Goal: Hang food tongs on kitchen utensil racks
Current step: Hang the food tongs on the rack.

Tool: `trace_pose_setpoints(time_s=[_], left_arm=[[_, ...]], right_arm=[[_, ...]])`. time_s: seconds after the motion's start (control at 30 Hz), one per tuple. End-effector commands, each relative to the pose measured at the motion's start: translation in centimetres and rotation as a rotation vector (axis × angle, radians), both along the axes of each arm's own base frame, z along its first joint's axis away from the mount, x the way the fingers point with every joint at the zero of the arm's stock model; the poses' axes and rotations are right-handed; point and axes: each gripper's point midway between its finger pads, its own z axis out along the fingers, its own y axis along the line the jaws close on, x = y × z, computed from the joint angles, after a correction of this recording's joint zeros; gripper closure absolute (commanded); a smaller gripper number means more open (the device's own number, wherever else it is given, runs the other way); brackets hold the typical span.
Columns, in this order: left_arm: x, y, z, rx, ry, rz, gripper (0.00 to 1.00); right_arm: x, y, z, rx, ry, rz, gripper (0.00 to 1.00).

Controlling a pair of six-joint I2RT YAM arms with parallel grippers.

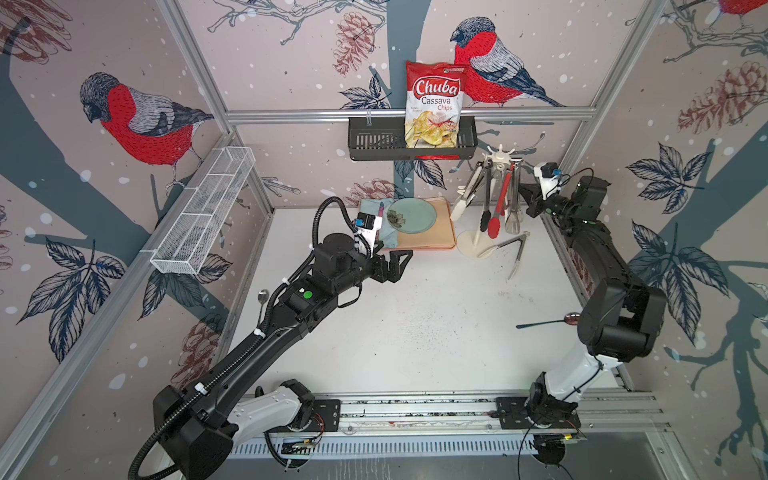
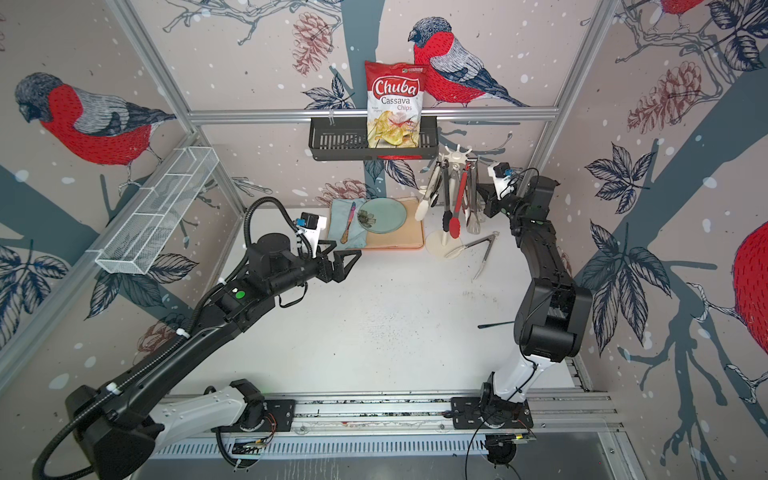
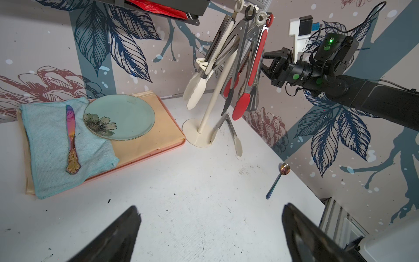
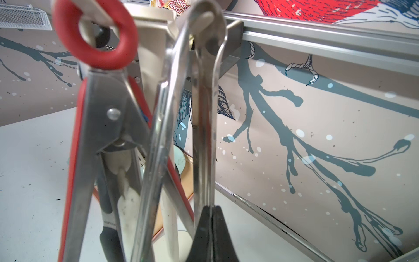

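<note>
The kitchen utensil rack (image 1: 500, 156), a cream-white stand with a hook crown, is at the back right. Several food tongs hang from it: white-tipped (image 1: 461, 203), black-tipped (image 1: 485, 216), red (image 1: 500, 203) and bare steel (image 1: 515, 203). One more pair of tongs (image 1: 509, 249) lies on the table against the rack's round base (image 1: 467, 245). My right gripper (image 4: 212, 209) is shut on one arm of the bare steel tongs (image 4: 201, 113), whose loop sits over a hook. Over the table's middle left, my left gripper (image 3: 210, 215) is open and holds nothing.
A tan tray (image 1: 440, 232) left of the rack holds a blue cloth, a gold-handled knife (image 2: 348, 222) and a teal plate (image 1: 411, 214). A black basket (image 1: 374, 143) with a chips bag hangs on the back wall, and a wire-mesh basket (image 1: 203, 212) on the left wall. One spoon (image 1: 548, 322) lies by the right arm.
</note>
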Motion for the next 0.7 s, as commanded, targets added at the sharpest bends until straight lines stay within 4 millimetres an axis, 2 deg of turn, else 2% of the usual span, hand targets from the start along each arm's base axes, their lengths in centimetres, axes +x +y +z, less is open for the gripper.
trace_pose_setpoints(time_s=[0.0,0.07,0.23,0.43,0.5,0.67], left_arm=[[0.2,0.0,1.0,-0.008,-0.04,0.001,0.04],[0.2,0.0,1.0,-0.007,-0.041,0.0,0.04],[0.3,-0.1,1.0,-0.007,-0.038,-0.001,0.04],[0.4,-0.2,1.1,-0.004,-0.038,-0.004,0.04],[0.4,-0.2,1.2,-0.004,-0.039,-0.001,0.04],[0.4,0.0,1.2,0.003,-0.047,0.005,0.04]], right_arm=[[0.0,0.2,-0.7,-0.009,0.025,0.014,1.0],[0.2,0.1,-0.8,-0.007,0.033,0.011,0.95],[0.6,-0.1,-0.2,0.009,0.036,-0.013,0.72],[0.7,-0.3,0.4,0.028,0.036,-0.032,0.59],[0.7,-0.5,0.7,0.03,0.031,-0.048,0.52],[0.8,-1.9,1.6,0.04,0.025,-0.129,0.39]])
